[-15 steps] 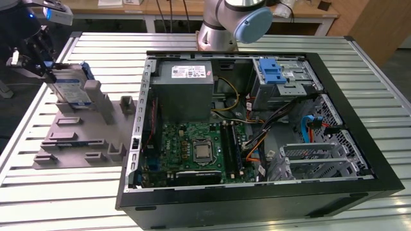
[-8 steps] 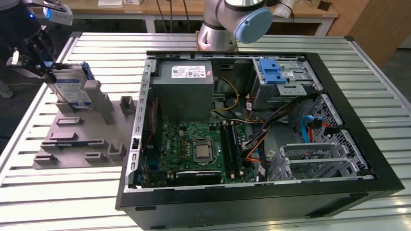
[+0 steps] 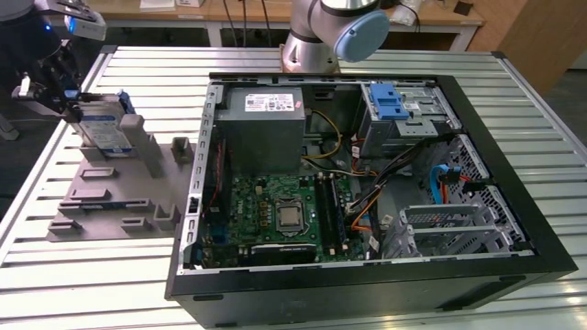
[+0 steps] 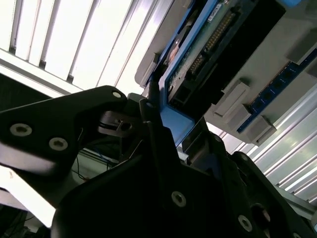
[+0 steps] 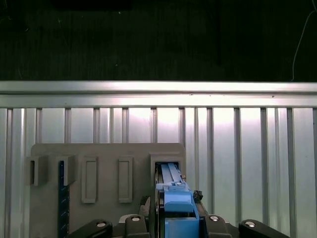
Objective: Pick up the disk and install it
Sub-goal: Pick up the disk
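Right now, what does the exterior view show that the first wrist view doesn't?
Exterior view adds the open computer case, its motherboard, the grey power supply and the arm's base. First wrist view adds a straight-on look along the grey fixture and its row of slots, with the table ending against dark floor. Both show the gripper shut on the disk, which stands upright in the grey fixture.
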{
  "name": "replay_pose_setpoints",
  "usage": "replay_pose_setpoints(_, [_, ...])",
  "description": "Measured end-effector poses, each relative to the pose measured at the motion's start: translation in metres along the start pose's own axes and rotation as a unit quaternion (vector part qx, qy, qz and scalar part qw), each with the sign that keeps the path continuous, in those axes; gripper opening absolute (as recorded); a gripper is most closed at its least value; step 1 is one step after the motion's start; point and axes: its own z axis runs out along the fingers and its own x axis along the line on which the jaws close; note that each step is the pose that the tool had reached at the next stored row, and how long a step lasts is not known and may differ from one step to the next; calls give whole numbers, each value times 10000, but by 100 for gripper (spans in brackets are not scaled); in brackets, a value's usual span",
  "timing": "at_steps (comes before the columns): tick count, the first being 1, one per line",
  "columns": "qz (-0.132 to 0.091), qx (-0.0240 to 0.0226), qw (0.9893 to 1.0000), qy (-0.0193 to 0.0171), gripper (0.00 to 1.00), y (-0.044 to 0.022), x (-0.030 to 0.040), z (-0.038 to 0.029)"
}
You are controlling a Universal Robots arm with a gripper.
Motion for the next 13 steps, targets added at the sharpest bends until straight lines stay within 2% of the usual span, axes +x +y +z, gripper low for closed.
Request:
replay_pose_setpoints(1, [0, 0, 10000, 0, 44, 0, 0, -8])
replay_pose_setpoints(6, [0, 2, 10000, 0, 44, 1, -4, -36])
replay_pose_setpoints(7, [0, -1, 10000, 2, 36, 1, -4, -26])
replay_pose_setpoints(13, [0, 2, 10000, 0, 36, 1, -5, -42])
